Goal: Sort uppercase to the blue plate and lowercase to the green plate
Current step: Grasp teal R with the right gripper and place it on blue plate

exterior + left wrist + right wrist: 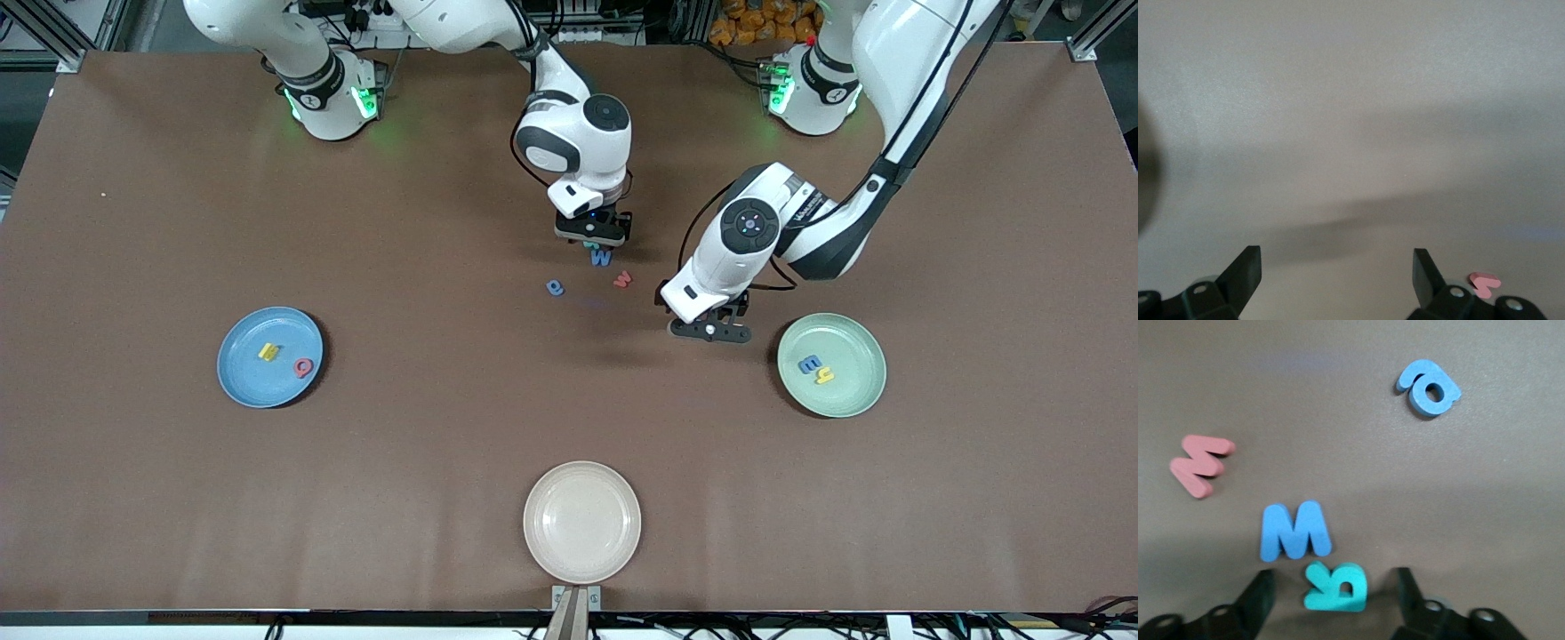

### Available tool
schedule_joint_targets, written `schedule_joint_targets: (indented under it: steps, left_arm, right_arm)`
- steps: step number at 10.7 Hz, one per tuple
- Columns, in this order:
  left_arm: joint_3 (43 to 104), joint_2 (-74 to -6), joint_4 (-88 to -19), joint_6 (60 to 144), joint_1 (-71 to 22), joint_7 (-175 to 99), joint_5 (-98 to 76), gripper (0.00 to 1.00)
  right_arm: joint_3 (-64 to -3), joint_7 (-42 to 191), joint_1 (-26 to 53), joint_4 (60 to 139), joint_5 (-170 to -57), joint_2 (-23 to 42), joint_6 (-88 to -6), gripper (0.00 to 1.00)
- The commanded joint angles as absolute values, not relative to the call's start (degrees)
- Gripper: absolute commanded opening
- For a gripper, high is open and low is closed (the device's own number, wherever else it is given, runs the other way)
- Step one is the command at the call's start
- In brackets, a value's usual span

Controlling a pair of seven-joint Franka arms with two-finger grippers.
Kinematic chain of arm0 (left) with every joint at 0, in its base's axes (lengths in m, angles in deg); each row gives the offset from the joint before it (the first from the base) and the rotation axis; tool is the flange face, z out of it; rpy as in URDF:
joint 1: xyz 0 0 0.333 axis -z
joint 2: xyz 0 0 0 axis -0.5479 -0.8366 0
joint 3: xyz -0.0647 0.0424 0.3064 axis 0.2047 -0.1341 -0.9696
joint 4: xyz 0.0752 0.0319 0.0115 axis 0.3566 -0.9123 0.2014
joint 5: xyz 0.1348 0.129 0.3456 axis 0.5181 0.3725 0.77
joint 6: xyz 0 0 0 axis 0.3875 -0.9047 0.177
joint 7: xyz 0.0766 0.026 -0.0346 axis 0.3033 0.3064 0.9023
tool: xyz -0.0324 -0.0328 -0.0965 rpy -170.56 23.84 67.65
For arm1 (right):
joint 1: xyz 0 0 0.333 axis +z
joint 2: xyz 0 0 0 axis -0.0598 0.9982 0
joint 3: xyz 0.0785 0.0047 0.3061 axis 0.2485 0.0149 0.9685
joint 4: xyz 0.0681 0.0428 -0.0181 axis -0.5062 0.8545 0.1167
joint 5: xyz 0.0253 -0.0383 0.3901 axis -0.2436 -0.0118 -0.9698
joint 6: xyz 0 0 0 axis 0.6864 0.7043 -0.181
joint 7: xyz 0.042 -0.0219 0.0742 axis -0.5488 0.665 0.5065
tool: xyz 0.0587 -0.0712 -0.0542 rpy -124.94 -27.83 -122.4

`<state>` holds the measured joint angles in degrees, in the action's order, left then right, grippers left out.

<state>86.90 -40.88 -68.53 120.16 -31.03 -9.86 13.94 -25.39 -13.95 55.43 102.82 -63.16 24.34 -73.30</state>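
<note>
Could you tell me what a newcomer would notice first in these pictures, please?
The right gripper sits low over the table's middle, fingers either side of the teal R, beside the blue W. The blue plate and green plate each hold two letters.

1. The bench [178, 498] is plain brown.
2. One plate [244, 378] is sky blue, one plate [853, 387] pale mint green, one plate [582, 522] cream.
3. The big W [1295, 531] and the small letter [1429, 387] are blue, the R [1335, 587] teal, the little w [1199, 463] red.
4. Both arms are white with black hands.
</note>
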Motion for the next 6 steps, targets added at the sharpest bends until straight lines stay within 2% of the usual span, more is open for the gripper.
schedule_joint_targets:
  steps: [1, 4, 6]
  left_arm:
    - [87.4, -40.3, -68.9, 119.7, -31.6, -9.5, 12.8, 1.0]
    - [87.4, -40.3, -68.9, 119.7, -31.6, -9.4, 12.8, 1.0]
    - [87.4, -40.3, -68.9, 119.7, -31.6, -9.4, 12.8, 1.0]
  right_arm:
    - [-24.3, -15.9, 54.7, 103.2, -63.2, 24.3, -73.1, 0.0]
    - [-24.3, -15.4, 54.2, 103.2, -63.2, 23.7, -73.0, 0.0]
    - [-24.3, -14.7, 51.7, 103.3, -63.2, 21.0, -71.9, 0.0]
